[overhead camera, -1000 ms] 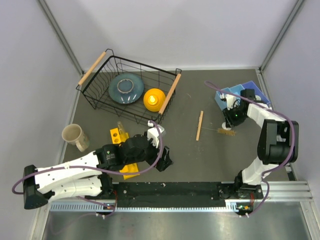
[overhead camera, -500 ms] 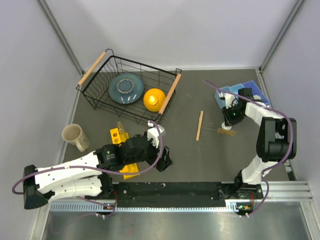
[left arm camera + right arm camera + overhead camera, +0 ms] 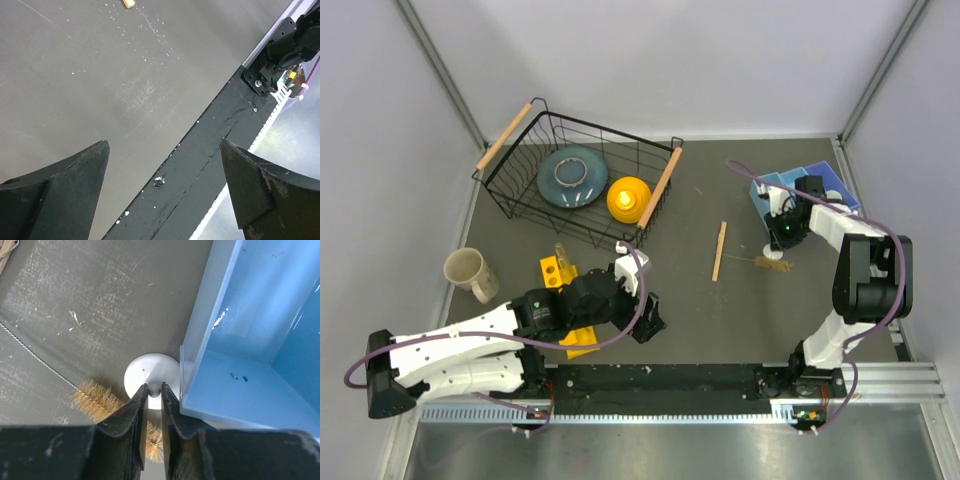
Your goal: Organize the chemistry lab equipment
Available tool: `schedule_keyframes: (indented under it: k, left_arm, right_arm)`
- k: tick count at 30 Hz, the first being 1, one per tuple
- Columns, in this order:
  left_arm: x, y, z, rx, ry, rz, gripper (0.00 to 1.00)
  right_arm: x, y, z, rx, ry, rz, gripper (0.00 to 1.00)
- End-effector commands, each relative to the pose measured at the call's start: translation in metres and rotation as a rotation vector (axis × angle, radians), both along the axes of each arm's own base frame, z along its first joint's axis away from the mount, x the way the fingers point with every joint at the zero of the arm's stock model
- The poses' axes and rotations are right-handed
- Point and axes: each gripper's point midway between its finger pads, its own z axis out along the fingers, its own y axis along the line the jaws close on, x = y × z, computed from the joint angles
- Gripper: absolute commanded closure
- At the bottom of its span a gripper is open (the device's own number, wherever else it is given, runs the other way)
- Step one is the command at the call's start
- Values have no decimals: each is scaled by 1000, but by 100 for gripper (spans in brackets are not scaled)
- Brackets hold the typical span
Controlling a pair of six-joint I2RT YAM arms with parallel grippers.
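The dark grey table (image 3: 720,320) is walled in by pale panels, and a blue tray (image 3: 825,180) sits at its far right corner. The white round piece (image 3: 150,371) lies flat on the table, touching the tray's near-left corner. The small brown brush (image 3: 97,401) lies just beside it on the side away from the tray, its twisted wire stem running off further left. The right gripper (image 3: 154,390) points down at that corner. Its jaws are drawn narrow, the tips either side of a small nub at the piece's middle; whether they actually pinch it cannot be told. The thin wooden stick (image 3: 720,251) lies well left of the tray. Far left of the tray, the left gripper (image 3: 164,145) hangs over bare table and the black base rail with jaws spread wide, holding nothing. Further left are a yellow rack (image 3: 552,268), a mug (image 3: 468,270) and a wire basket (image 3: 520,195).
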Motion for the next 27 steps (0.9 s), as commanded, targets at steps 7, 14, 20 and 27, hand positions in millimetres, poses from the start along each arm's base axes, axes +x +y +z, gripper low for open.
schedule_keyframes:
  k: [7, 14, 20, 27]
  left_arm:
    - [4, -30, 24, -146, -10, -17, 1]
    - [16, -67, 34, -250, 12, 0, 1]
    - [37, -88, 34, -297, 53, 70, 1]
    - [66, -96, 24, -426, 198, 134, 1]
  right_arm:
    - [8, 12, 8, 26, -32, 16, 96]
    - [7, 17, 28, 54, -85, 21, 99]
    - [6, 24, 41, 90, -119, 29, 100]
    - [-1, 37, 60, 162, -149, 48, 100]
